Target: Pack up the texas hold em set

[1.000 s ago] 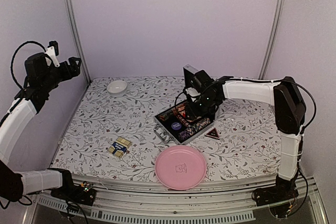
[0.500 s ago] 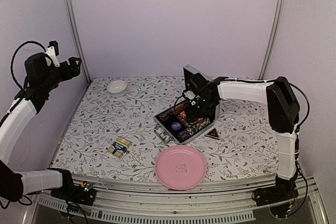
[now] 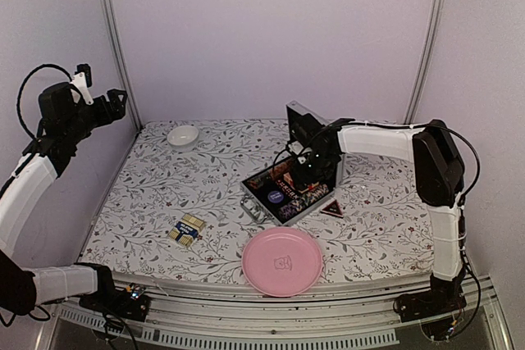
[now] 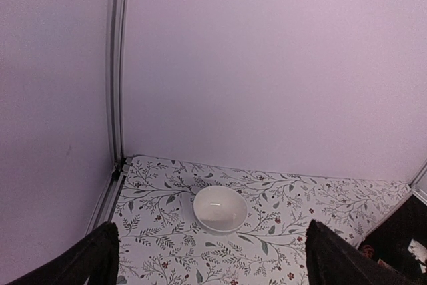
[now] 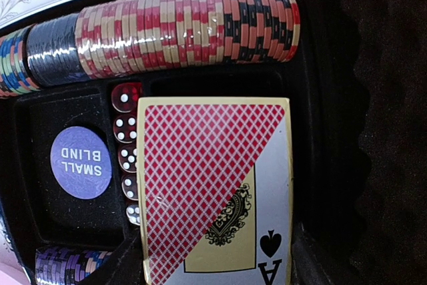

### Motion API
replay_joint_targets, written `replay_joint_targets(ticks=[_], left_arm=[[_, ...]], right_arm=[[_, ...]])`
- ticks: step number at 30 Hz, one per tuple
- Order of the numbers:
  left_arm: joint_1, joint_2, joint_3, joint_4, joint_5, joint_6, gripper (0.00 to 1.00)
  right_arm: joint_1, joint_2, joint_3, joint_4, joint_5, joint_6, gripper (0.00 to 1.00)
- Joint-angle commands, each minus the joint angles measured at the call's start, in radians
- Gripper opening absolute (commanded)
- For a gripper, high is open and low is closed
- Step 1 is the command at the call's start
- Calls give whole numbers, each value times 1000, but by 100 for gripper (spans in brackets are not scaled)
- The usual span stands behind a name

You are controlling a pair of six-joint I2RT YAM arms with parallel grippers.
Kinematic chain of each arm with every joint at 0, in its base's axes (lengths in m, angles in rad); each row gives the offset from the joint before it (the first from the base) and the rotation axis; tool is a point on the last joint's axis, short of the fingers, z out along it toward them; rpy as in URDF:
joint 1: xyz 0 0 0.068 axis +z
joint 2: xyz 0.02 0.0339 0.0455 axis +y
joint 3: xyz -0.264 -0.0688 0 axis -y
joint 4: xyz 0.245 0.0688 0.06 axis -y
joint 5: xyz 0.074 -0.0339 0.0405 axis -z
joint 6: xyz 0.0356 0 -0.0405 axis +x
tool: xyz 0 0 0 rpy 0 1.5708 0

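The silver case (image 3: 256,204) lies open mid-table, lid (image 3: 300,125) upright. In the right wrist view its black lining holds a row of chips (image 5: 187,28), red dice (image 5: 125,155) and a purple "SMALL BLIND" button (image 5: 81,162). My right gripper (image 3: 302,171) is low over the case, shut on a red-backed card deck (image 5: 213,191) that sits between its dark fingers (image 5: 313,258) above an empty slot. A blue card deck (image 3: 187,229) lies on the table at front left. My left gripper (image 3: 115,104) is raised high at far left, open and empty, fingers (image 4: 93,258) wide apart.
A pink plate (image 3: 282,261) sits at the near edge in front of the case. A white bowl (image 3: 183,135) stands at the back left, also in the left wrist view (image 4: 219,208). A small dark triangular item (image 3: 332,208) lies right of the case.
My right gripper has shifted a little left and lower over the open case with the red deck. The left arm has not moved.
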State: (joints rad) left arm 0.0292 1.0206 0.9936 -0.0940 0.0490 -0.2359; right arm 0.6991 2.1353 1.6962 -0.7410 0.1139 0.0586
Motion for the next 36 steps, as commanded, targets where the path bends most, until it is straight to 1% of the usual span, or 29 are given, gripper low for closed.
replay_joint_targets(ticks=[1, 17, 36], left_arm=[[9, -11, 2, 8, 12, -3, 97], [10, -13, 2, 7, 9, 0, 97], [9, -14, 2, 5, 6, 1, 97]], right_arm=[[-5, 19, 42, -13, 14, -13, 41], [-16, 83, 111, -36, 22, -27, 41], [-34, 124, 141, 18, -7, -28, 40]])
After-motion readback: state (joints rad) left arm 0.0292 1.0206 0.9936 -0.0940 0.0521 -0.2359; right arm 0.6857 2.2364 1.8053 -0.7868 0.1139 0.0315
